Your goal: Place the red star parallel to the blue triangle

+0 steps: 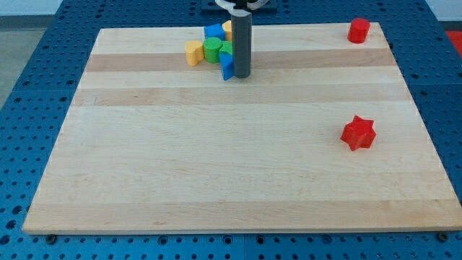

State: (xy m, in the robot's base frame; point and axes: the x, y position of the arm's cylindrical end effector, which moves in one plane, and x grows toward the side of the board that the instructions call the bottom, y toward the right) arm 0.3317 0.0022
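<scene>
My tip [241, 76] sits top centre of the frame, right against the blue triangle [227, 66], on its right side. No fingers on this rig, just the bare rod, so nothing spread or pinching; it only pushes.

Red star [358, 133] is way off at right, mid-height, alone on bare board [216, 166]. That's the key relation: star lies down and to the right of my tip, well apart, w/ clear wood between. Star has no real long axis, so any side works for a push.

Cluster at top: yellow block [193, 52] leftmost, green block [212, 49] next, a blue block [214, 32] behind it, another yellow bit [227, 29] half hidden by the rod, can't make out its shape. Triangle sits at the cluster's lower right edge. Red cylinder [359, 30] sits in top right corner, not involved.

My read: job's barely begun. Star needs to travel up-left towards the triangle's row, so I'd have to get round to the star's right or lower side first. Risk: leaving the triangle carelessly nudges it.
</scene>
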